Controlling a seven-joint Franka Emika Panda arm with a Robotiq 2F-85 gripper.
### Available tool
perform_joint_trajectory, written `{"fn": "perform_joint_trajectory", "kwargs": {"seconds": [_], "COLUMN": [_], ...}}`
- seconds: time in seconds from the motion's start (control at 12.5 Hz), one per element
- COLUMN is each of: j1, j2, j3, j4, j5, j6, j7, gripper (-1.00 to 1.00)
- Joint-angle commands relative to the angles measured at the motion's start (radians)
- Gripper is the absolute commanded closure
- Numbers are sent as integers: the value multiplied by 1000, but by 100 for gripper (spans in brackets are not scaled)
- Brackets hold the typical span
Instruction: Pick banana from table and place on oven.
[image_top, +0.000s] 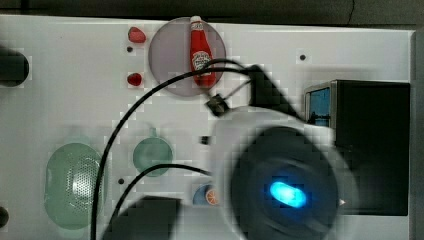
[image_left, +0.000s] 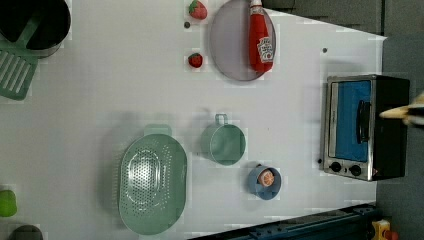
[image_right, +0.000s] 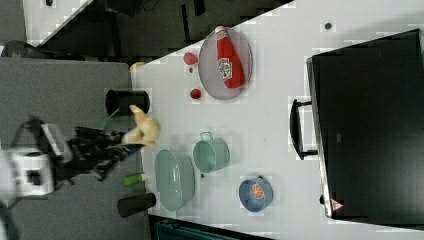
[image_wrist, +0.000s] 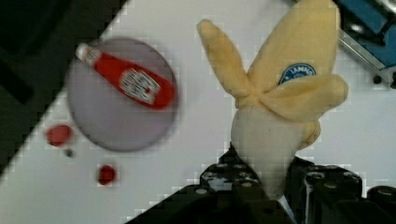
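Note:
The half-peeled banana (image_wrist: 280, 107) is held off the table (image_left: 100, 100), its whitish core pinched between my black fingers (image_wrist: 224, 179) and its peel strips splayed outward. My gripper (image_wrist: 268, 179) is shut on it. In the right view the banana (image_right: 142, 129) sticks out of the gripper (image_right: 122, 140) high above the table's edge. One pale peel tip (image_left: 400, 112) reaches over the black body of the oven (image_left: 350, 125) at the left view's right edge. In the top view my arm hides part of the oven (image_top: 372, 145).
A ketchup bottle (image_left: 260, 37) lies on a grey plate (image_left: 230, 50), with two red strawberries (image_left: 195, 60) beside it. A green colander (image_left: 152, 182), a green cup (image_left: 225, 144) and a blue bowl with an orange slice (image_left: 265, 181) stand mid-table. A black pot with a green spatula (image_left: 20, 65) occupies a corner.

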Motion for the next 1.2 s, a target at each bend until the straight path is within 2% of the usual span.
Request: {"fn": "perform_joint_trajectory", "kwargs": {"seconds": [0.08,0.4,0.64,0.96,1.04,1.2], "j1": [-31,-42,-45,-57,-61,-68], "j2": [145,303,414,530,544,557], "j3": [-166,-362,-494,-579,-582,-582], "j4": [50,138,160,156,152,150], "j5": [-20,-20,-20,-4,12,28], "j6": [-25,-3,135,193,194,195], "j7": [-194,-525,-754,-895,-896,-896], "gripper": [58,58,58,58,49,7]}}
